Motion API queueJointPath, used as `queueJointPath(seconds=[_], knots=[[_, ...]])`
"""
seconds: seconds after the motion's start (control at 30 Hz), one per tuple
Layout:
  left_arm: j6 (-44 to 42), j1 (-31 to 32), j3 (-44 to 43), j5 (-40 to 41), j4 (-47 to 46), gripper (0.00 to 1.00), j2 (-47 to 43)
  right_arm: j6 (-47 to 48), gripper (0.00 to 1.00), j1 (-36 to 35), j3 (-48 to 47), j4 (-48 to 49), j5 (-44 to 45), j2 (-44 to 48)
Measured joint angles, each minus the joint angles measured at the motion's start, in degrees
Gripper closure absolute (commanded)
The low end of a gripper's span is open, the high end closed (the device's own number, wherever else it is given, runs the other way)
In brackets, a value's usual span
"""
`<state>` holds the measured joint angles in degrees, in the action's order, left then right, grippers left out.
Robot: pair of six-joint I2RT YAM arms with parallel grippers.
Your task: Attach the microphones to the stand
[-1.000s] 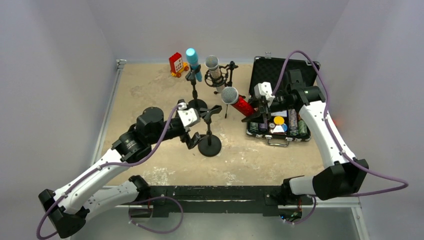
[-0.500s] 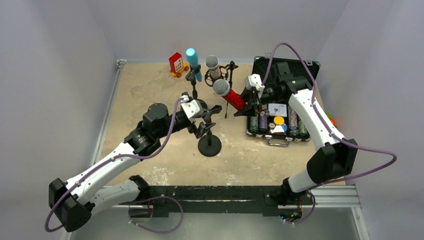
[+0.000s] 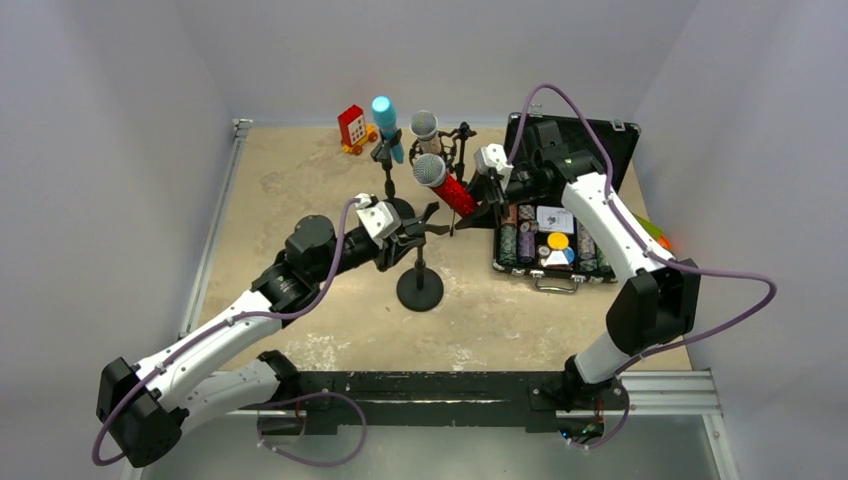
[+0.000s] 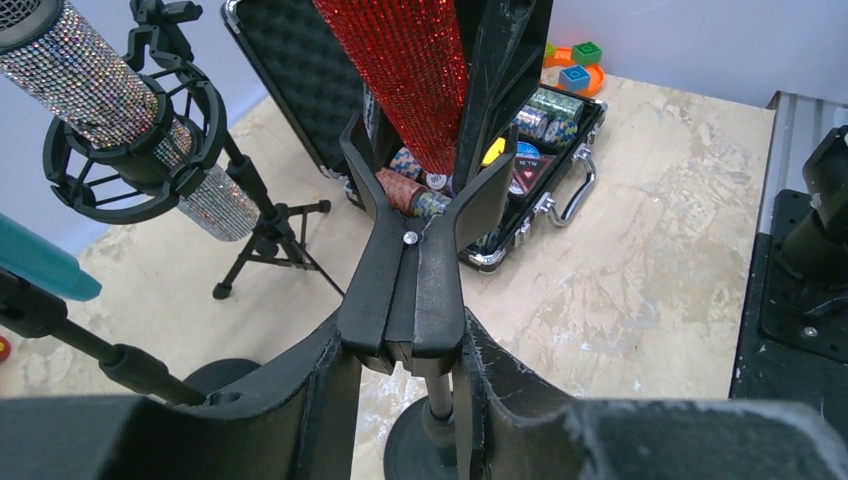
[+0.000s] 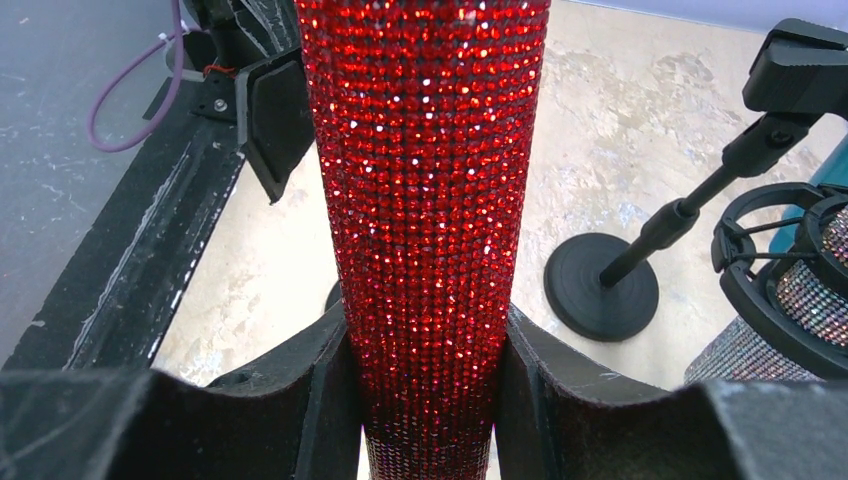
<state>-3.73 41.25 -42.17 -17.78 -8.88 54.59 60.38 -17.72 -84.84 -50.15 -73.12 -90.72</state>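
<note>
Noted: left gripper [image 4: 405, 345] squeezing stand clip [image 4: 400, 285]; right gripper [image 5: 425, 345] clamped on red microphone [image 5: 425, 180], just beyond clip mouth. Risk: off-centre entry could topple stand [image 3: 419, 290].

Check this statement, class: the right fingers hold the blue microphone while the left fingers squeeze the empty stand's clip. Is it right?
Not the blue one: the right wrist view shows the right fingers holding the red-glitter microphone. The blue microphone stands mounted at the back. The left fingers squeeze the empty clip.
</note>
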Motion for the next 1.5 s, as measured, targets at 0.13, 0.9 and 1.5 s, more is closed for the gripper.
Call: queueJointPath(seconds=[0.13,0.9,1.5], knots=[[0.96,-0.11,0.52,0.00,-0.85,0.97,0.00,-0.13,1.00,-0.79,0.74,1.18,-0.52,-0.68],[10.71,-0.74,5.95,-2.05,-11.52,0.96,-0.48,-3.04,0.91,-7.61,7.72,8.33,-7.08,-3.78],[16.52,-0.35,7.69,-3.04,-9.60,0.07,-4.44,-7.63,0.14,-7.43,7.67,6.97,-6.08,-4.11]])
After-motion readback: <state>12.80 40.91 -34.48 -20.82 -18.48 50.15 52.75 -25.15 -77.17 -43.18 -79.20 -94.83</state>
